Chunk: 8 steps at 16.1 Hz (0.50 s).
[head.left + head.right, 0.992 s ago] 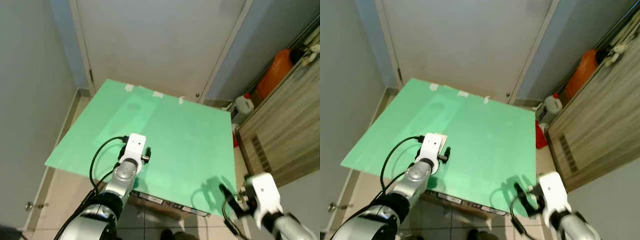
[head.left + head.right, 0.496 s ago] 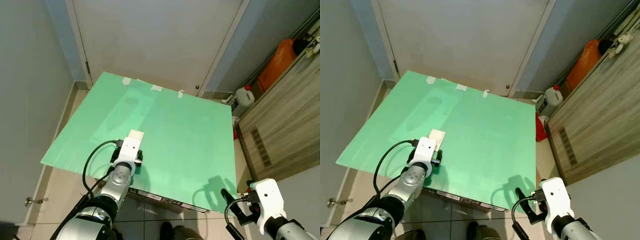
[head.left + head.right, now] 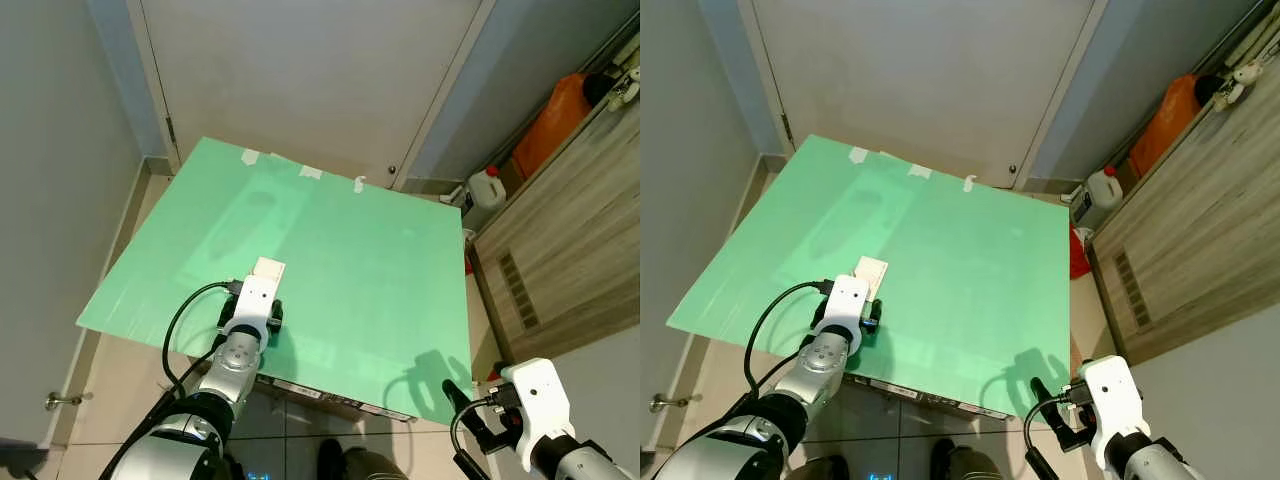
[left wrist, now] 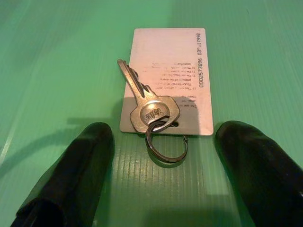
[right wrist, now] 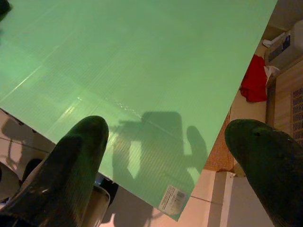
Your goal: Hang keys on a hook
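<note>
A silver key [image 4: 144, 105] on a metal ring [image 4: 165, 142] lies on the green board [image 3: 350, 260], fastened to a white card [image 4: 168, 78] that also shows as the white card [image 3: 268, 268] ahead of my left wrist. My left gripper [image 4: 163, 165] is low over the board, open, with its black fingertips [image 4: 83, 161] on either side of the ring and a little short of the key. Off the board's near right corner, my right gripper [image 5: 175, 156] hangs open with nothing between its fingers.
A closed white door [image 3: 320, 80] stands behind the board, a grey wall [image 3: 50, 150] on the left. On the right are a wooden cabinet [image 3: 560, 250], a white jug [image 3: 486, 186], an orange container [image 3: 555, 110] and a red cloth [image 5: 253, 78].
The head views have shifted slightly, so the camera moved. My left gripper has stayed by the card; the right arm has barely moved.
</note>
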Available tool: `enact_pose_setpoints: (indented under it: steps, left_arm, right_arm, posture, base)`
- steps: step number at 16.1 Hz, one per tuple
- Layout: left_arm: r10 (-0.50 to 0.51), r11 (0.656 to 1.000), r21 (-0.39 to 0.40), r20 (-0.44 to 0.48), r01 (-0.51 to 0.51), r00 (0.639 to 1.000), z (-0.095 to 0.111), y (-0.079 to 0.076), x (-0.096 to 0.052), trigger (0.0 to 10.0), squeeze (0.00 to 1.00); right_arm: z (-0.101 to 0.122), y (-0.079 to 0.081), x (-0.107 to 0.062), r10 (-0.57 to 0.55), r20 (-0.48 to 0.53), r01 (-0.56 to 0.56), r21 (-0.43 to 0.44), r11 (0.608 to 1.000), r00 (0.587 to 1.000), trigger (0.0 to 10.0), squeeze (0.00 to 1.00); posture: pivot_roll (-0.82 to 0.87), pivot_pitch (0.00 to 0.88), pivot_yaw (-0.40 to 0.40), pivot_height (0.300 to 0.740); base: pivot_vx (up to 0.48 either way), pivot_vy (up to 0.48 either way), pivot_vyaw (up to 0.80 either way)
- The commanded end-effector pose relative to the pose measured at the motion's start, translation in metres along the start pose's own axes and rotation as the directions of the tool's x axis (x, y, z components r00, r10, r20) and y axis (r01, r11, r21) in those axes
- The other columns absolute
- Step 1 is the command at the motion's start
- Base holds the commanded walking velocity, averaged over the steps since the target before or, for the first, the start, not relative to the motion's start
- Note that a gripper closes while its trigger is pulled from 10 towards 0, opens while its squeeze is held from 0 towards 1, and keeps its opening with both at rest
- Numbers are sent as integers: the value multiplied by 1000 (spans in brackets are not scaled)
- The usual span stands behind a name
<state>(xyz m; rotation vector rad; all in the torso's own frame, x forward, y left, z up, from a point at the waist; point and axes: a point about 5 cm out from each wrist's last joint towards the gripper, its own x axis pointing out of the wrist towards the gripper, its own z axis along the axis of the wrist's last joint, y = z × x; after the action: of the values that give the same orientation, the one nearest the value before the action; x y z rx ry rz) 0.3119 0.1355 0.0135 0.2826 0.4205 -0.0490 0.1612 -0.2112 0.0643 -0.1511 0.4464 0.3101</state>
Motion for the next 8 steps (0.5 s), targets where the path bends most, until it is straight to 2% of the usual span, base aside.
enact_pose_setpoints:
  steps: [1, 2, 3, 8]
  left_arm:
    - [-27, 999, -33, -151, 22, 988, -32, -5, -9, 7333, 0]
    - [-34, 998, -66, -171, 23, 985, -36, -5, -10, 3333, 0]
    - [-36, 997, -68, -180, 24, 983, -37, -4, -10, 0, 0]
    - [-37, 996, -83, -178, 22, 983, -36, -4, -10, 0, 0]
  right_arm:
    - [0, -5, -6, -19, -14, 19, -3, 1000, 1000, 10000, 0]
    - [0, -5, -7, -19, -15, 19, -4, 1000, 1000, 10000, 0]
    - [1, -4, -7, -19, -16, 18, -4, 1000, 1000, 10000, 0]
    - [0, -4, -5, -16, -21, 16, -3, 1000, 1000, 10000, 0]
  posture:
    - [-273, 229, -152, 740]
    - [-275, 232, -152, 740]
    - [-274, 232, -153, 740]
    - [-263, 228, -149, 740]
  base:
    - [0, 0, 0]
    - [0, 0, 0]
    - [0, 0, 0]
    - [0, 0, 0]
